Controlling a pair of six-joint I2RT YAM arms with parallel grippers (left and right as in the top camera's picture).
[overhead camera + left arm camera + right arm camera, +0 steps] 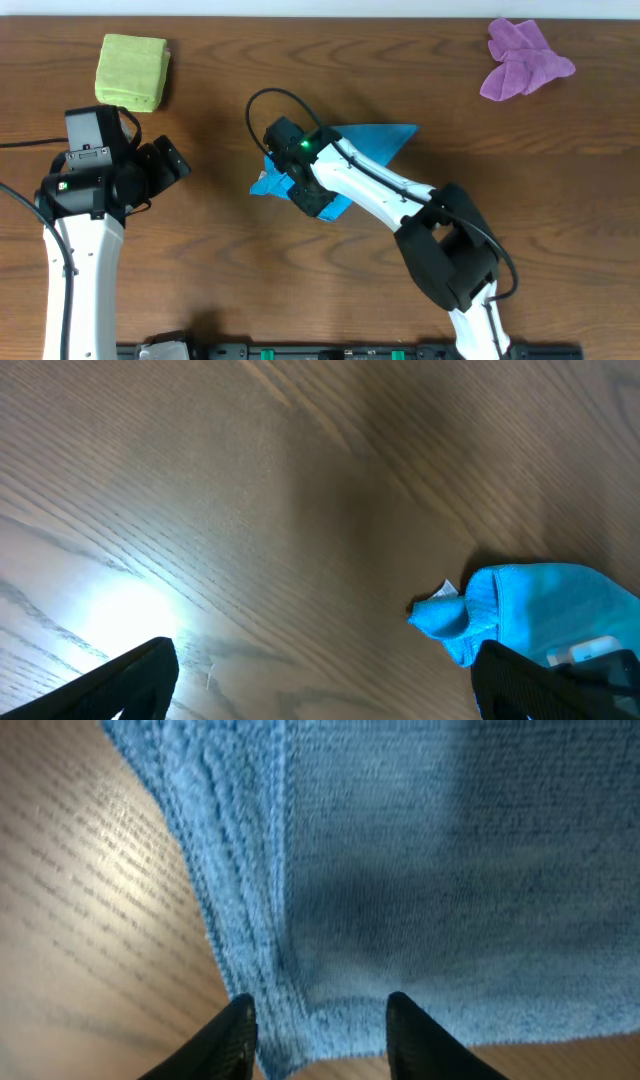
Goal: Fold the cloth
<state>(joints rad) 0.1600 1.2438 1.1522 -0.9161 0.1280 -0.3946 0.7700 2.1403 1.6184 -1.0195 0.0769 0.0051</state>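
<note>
The blue cloth (378, 140) is located near the middle of the desk (220, 260), lying partly spread, with one pointed corner directed toward the far right and a bunched corner at its left end. The right tool (305, 195) is positioned directly over the left portion of the cloth, which it partly covers in the overhead view. In the right wrist view, both fingers (232, 1038) are seen apart with a moderate gap, and the cloth (430, 870) lies beneath them, its hemmed edge running between the fingertips; no fabric is seen gripped. The left tool (172, 165) is held over bare desk to the left of the cloth, well apart from it. In the left wrist view, its fingers (130, 680) are spread wide at the lower corners of the frame, with nothing between them, and the bunched corner of the cloth (540, 605) is visible toward the lower right. A folded green cloth (131, 71) lies at the far left of the desk, and a crumpled purple cloth (522, 58) lies at the far right.
</note>
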